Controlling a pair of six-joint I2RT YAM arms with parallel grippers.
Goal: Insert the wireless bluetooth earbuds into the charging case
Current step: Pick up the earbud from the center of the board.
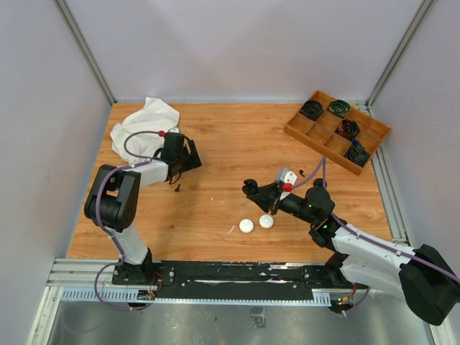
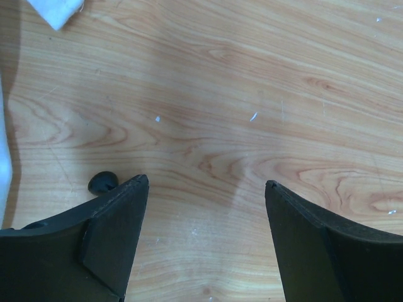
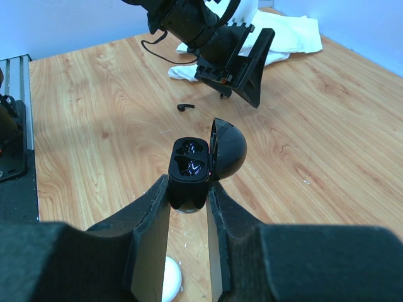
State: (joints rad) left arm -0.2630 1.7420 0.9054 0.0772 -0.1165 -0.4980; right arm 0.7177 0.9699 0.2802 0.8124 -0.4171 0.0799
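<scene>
Gaping empty beside the bud [image 2: 102,182], left gripper [image 2: 206,182] could knock it away; right gripper [image 3: 189,189] clamps the open case [image 3: 189,165].

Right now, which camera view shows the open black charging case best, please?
The right wrist view: the charging case sits close up in the right gripper, lid open, its two recesses visible. The top view shows it only as a small dark shape at the gripper's tip. The left wrist view does not show it.
</scene>
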